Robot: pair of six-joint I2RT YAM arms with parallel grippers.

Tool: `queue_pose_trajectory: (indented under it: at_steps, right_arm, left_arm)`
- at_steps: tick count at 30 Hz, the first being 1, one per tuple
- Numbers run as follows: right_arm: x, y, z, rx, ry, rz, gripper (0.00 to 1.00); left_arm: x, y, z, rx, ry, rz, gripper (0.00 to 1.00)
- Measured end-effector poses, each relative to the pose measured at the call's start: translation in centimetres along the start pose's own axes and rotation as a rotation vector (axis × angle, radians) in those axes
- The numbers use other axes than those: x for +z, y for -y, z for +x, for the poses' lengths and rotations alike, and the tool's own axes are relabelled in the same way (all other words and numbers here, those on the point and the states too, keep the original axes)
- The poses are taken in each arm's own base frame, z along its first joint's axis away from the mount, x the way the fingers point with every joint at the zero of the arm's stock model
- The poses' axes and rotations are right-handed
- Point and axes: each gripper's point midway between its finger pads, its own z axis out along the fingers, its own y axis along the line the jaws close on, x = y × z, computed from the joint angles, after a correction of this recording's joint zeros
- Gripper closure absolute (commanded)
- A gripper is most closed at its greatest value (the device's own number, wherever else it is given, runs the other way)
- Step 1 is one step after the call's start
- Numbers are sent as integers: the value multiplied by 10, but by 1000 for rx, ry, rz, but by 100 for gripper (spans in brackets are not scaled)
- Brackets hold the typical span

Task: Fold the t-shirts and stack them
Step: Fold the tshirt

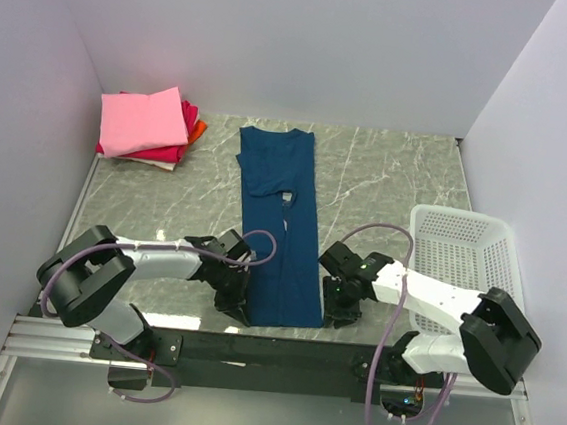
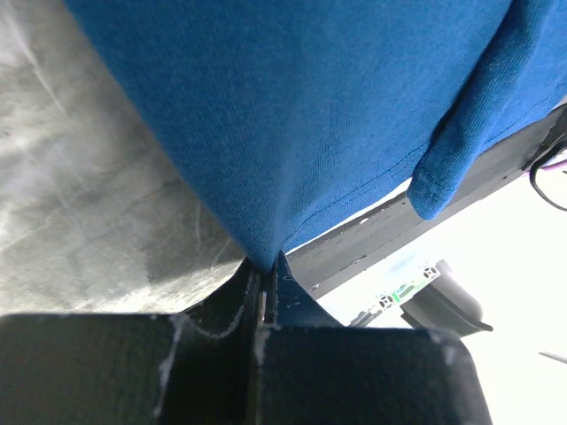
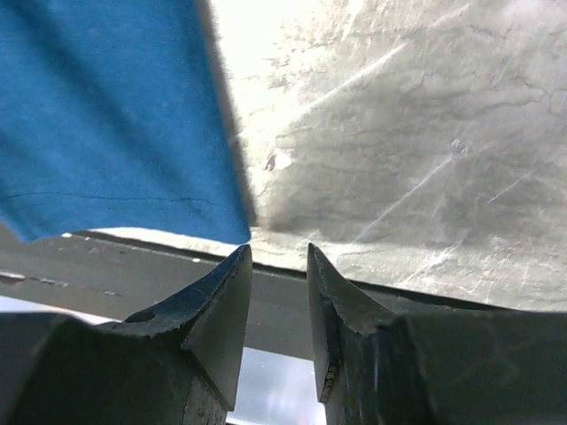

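Left gripper [image 2: 266, 276] tight on blue t-shirt [image 2: 292, 106] hem, rest cropped

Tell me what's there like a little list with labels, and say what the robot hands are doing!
Blue shirt: folded into a long strip, in the middle
Stack: pink shirt on top, far left corner
Basket: white, right side
Left gripper: shut on the blue shirt's near corner
Right gripper: open, by its other near corner
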Motion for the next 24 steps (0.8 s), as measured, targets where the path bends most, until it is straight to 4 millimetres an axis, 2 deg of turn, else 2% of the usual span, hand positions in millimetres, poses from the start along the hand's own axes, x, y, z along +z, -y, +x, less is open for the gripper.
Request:
queue_pose_trajectory:
  at_steps: [5, 8, 19, 24]
  right_arm:
    - [-8, -7, -4, 3, 31, -43, 53]
    - [-10, -14, -6, 0, 37, -72, 53]
    - [8, -23, -9, 1, -8, -83, 54]
    - [9, -26, -8, 0, -15, -97, 55]
  left_arm:
    - [0, 1, 1, 16, 10, -7, 100]
    - [0, 0, 1, 21, 17, -9, 100]
    - [-2, -3, 3, 30, 34, -16, 100]
    - [-2, -4, 3, 32, 36, -18, 100]
